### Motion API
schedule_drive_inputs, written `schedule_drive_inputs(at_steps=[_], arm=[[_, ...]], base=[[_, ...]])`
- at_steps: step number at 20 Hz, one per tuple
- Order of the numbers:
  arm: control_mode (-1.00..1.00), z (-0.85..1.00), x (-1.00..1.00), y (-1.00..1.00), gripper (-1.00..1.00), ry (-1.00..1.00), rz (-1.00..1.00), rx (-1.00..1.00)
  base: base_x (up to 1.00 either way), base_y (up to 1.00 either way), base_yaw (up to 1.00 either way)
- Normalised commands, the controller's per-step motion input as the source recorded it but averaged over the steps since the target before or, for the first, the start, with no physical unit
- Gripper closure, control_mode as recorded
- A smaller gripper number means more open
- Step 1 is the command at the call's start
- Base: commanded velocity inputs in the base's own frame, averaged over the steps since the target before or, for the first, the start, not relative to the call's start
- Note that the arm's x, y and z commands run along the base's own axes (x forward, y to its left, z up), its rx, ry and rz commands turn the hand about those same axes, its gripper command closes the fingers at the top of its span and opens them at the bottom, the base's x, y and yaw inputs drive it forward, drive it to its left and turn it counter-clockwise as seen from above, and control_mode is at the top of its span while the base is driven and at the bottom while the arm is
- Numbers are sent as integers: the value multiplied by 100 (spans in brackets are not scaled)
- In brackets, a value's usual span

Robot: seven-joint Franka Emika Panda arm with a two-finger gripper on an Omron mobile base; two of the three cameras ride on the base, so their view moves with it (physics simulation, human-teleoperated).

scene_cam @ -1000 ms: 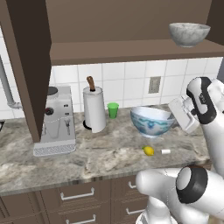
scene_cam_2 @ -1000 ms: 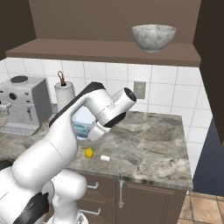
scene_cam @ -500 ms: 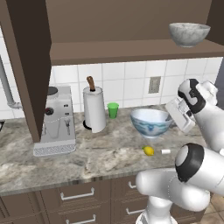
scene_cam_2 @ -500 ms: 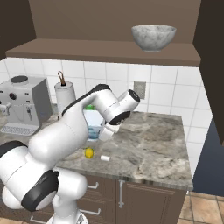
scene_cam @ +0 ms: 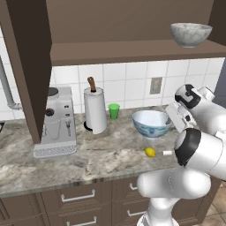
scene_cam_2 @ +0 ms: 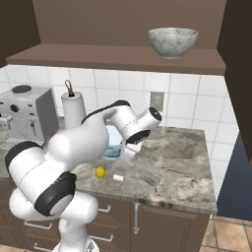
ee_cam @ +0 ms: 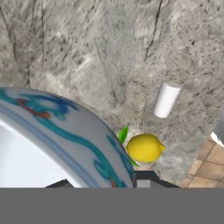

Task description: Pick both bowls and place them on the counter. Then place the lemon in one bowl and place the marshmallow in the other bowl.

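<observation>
- Your gripper [ee_cam: 105,181] is clenched on the rim of the patterned bowl [scene_cam: 151,123], low over the counter [scene_cam: 101,159]
- It looks rigid, glazed, slippery and breakable: grip the rim, keep it level
- The marbled bowl [scene_cam: 190,33] sits on the shelf [scene_cam: 132,50]

Glossy white arm [scene_cam_2: 74,147], fat rounded links swelling like polished shells. Dark, near-black bands at the joints: one broad ring on the shoulder segment [scene_cam_2: 54,194], another round black cap at the elbow [scene_cam: 187,145]. Smaller black disc on the wrist housing [scene_cam: 186,93]. Flat white plate on the hand, edged in grey. No cables, screws or lettering to make out. Smooth rendered sheen throughout, soft highlights along every curve.
</observation>
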Motion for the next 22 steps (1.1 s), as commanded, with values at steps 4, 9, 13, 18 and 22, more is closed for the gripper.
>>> schedule_drive_inputs(at_steps=[4,9,13,18,22], arm=[[-100,-29,44,-18,100,0,0,0],[-100,-30,43,-12,100,0,0,0],[-100,-30,36,-1,100,0,0,0],[-100,-35,30,0,100,0,0,-1],[-100,-33,35,-3,100,0,0,-2]], base=[[0,0,0],[0,0,0],[0,0,0],[0,0,0],[0,0,0]])
